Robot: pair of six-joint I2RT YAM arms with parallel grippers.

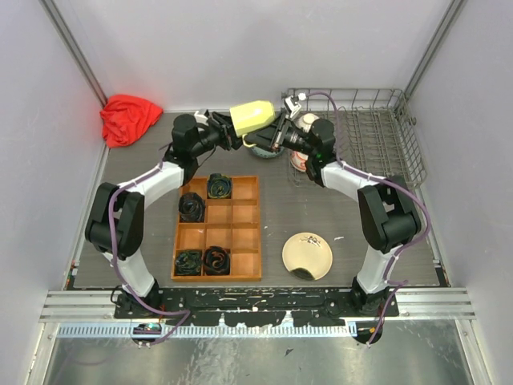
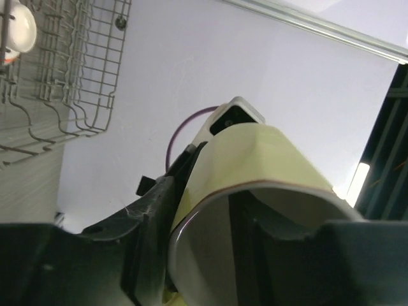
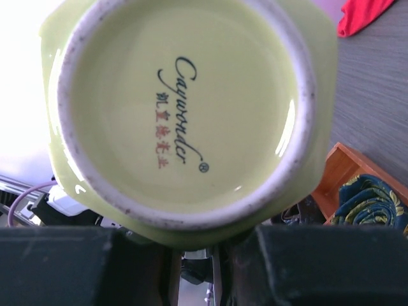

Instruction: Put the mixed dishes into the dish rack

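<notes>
The pale yellow mug (image 1: 252, 116) hangs on its side in the air at the back middle. My left gripper (image 1: 231, 128) is opening at its rim, one finger inside the mug (image 2: 255, 166) and one outside. My right gripper (image 1: 278, 135) faces the mug's base (image 3: 182, 108) closely, its jaws a little apart with something between them. The dish rack (image 1: 377, 136) stands back right with a white-and-red bowl (image 1: 309, 120) in it, also in the left wrist view (image 2: 19, 29). The cream plate (image 1: 307, 255) lies on the table. A teal dish (image 1: 263, 150) is partly hidden under the arms.
A wooden compartment tray (image 1: 218, 228) with dark rolled cloths lies centre left and shows in the right wrist view (image 3: 341, 169). A red cloth (image 1: 128, 119) lies back left. Walls enclose three sides.
</notes>
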